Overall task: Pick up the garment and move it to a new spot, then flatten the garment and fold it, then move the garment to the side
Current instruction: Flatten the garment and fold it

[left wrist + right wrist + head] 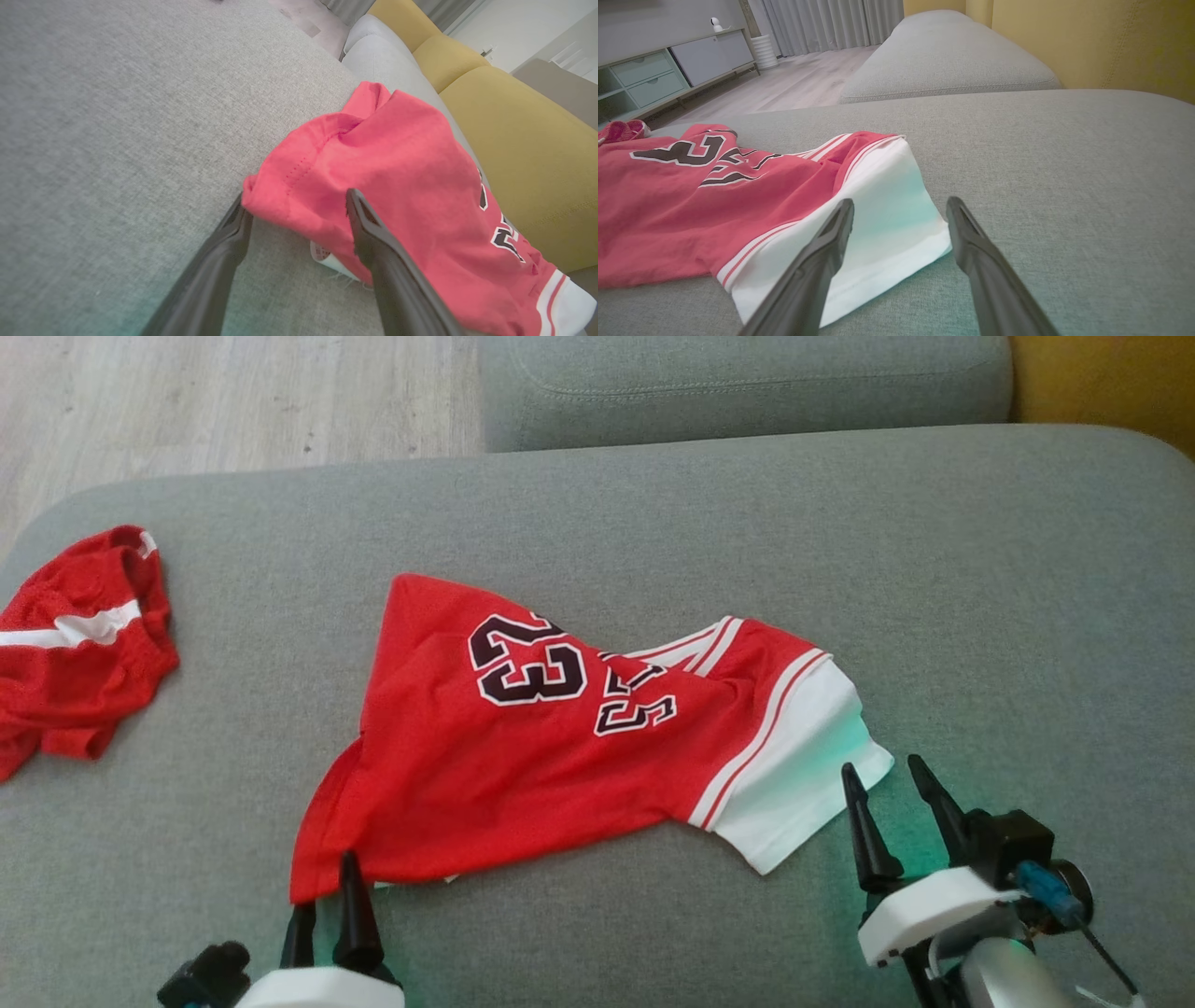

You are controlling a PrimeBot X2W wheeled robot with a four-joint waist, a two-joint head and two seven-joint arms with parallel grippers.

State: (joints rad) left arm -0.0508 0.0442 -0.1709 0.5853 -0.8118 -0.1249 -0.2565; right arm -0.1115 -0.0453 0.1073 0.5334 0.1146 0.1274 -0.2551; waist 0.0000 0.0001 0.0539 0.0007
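The garment (523, 756) is a red jersey with a black "23" and a white sleeve, lying crumpled on the grey cushion (840, 541). My left gripper (325, 882) stands open at its lower left corner. In the left wrist view that red corner (397, 154) lies between the spread fingers of the left gripper (297, 198), one finger on top of the cloth. My right gripper (884, 767) is open at the white sleeve's edge. In the right wrist view the right gripper (900, 201) has its fingers on either side of the sleeve's corner on the garment (668, 200).
A second red garment (75, 644) with a white stripe lies bunched at the cushion's left edge. Another grey cushion (747, 383) sits behind, with wooden floor (187, 392) to its left. A yellow sofa back (1087, 42) rises on the right.
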